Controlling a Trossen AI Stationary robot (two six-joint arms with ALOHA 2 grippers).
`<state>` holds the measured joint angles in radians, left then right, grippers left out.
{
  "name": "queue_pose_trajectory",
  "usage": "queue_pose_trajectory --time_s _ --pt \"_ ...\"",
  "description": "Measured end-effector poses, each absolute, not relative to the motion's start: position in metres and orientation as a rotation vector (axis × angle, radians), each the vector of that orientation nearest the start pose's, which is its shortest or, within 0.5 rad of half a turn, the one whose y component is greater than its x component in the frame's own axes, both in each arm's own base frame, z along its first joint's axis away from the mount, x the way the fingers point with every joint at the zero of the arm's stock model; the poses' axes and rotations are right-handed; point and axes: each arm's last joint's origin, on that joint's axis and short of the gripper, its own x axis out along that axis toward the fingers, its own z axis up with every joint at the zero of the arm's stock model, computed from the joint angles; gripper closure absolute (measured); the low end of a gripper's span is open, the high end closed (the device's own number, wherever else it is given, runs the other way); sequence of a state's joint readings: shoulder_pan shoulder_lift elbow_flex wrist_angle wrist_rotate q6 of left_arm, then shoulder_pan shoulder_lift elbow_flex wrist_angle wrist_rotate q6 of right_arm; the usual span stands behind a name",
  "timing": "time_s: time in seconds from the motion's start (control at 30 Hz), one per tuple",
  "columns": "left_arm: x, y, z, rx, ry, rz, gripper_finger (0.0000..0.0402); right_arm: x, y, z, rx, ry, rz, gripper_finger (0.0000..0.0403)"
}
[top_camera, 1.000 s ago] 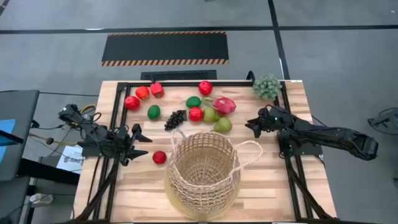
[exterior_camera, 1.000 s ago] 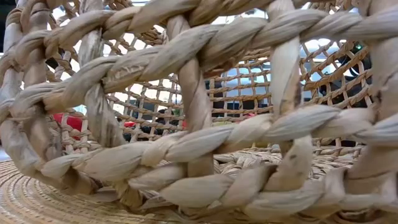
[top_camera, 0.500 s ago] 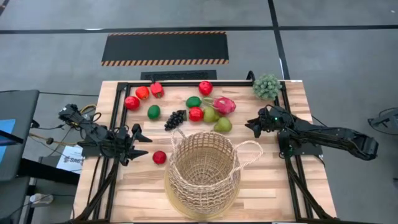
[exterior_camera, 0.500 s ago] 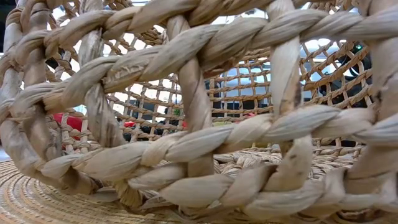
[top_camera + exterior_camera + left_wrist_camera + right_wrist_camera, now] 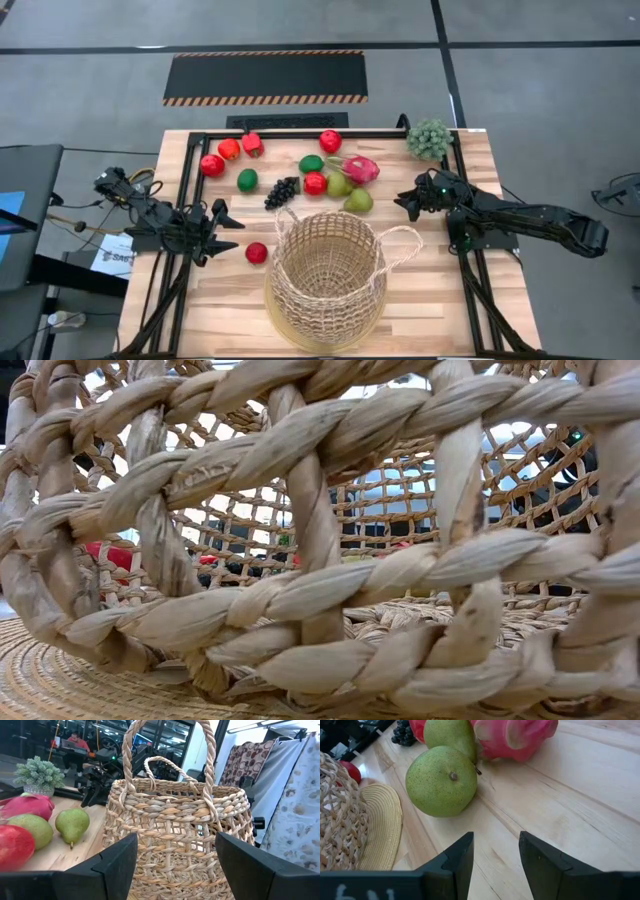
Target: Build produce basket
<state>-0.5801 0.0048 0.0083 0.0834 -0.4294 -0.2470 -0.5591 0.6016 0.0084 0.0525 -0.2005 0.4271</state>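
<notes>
- The left gripper (image 5: 222, 232) is raised at the table's left side, fingers (image 5: 112, 865) spread with nothing between them, aimed at the basket (image 5: 328, 275).
- One small red fruit (image 5: 257, 253) lies alone between that gripper and the basket, apart from both.
- The right gripper (image 5: 403, 203) sits low at the right side, its two fingers (image 5: 457, 857) parted around bare wood and holding nothing; a green pear (image 5: 359, 201) lies just ahead of it.
- One basket stands upright on the near middle of the wooden table (image 5: 430, 300), with two loop handles and no fruit seen inside.
- Behind the basket is a cluster: two pears, one pink dragon fruit (image 5: 361, 168), one red round fruit (image 5: 315, 183), one green lime (image 5: 311, 164) and one dark grape bunch (image 5: 281, 191).
- Farther left lie one more lime (image 5: 247, 179) and three red fruits (image 5: 229, 152) in a row; a fourth red one (image 5: 330, 141) sits at the far edge.
- One pale green potted plant (image 5: 429, 138) rests at the far right corner.
</notes>
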Motion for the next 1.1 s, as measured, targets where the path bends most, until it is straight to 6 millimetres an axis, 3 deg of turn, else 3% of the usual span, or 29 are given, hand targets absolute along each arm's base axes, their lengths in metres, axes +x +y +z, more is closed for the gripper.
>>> queue_pose_trajectory --time_s 0.3,0.67,0.8,1.1 --pt "0.086 -0.039 0.174 -0.293 -0.068 -0.076 0.0147 0.106 -0.06 0.116 0.615 0.425 -0.455 0.0223" --pt "0.086 -0.038 0.174 -0.693 -0.063 -0.062 0.0147 0.106 -0.06 0.116 0.615 0.426 -0.455 0.0223" --pt "0.086 -0.035 0.175 -0.845 -0.106 0.035 0.0147 0.106 -0.059 0.116 0.615 0.426 -0.455 0.0223" --pt "0.083 -0.025 0.174 -0.902 -0.256 0.389 0.0147 0.106 -0.06 0.117 0.613 0.421 -0.455 0.0223"
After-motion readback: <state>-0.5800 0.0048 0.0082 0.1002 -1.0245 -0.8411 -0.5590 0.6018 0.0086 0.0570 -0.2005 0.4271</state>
